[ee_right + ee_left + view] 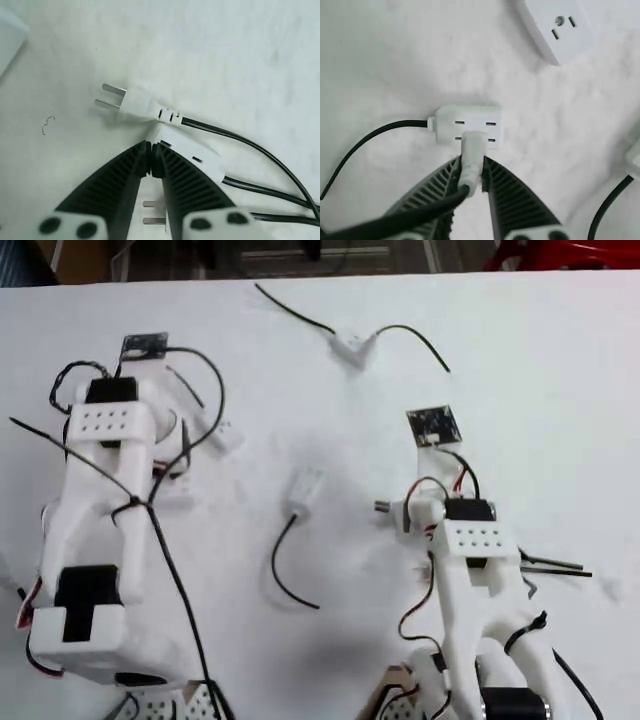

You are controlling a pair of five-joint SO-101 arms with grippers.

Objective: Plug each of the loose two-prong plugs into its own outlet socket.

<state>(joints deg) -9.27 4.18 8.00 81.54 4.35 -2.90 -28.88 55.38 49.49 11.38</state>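
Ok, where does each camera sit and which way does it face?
High view: fixed above the table, looking down; both arms show.
Left wrist view: on that wrist, looking down past the left hand, which grips a plug at an outlet.
Right wrist view: on that wrist, looking down past the shut right hand at loose plugs.
All share the white table.

We see a white worktop (560, 360) under soft, even light. Beyond the worktop's far edge lies a dark strip of room, with a red object (560, 252) past its far right corner and a brown surface (80, 255) past its far left.
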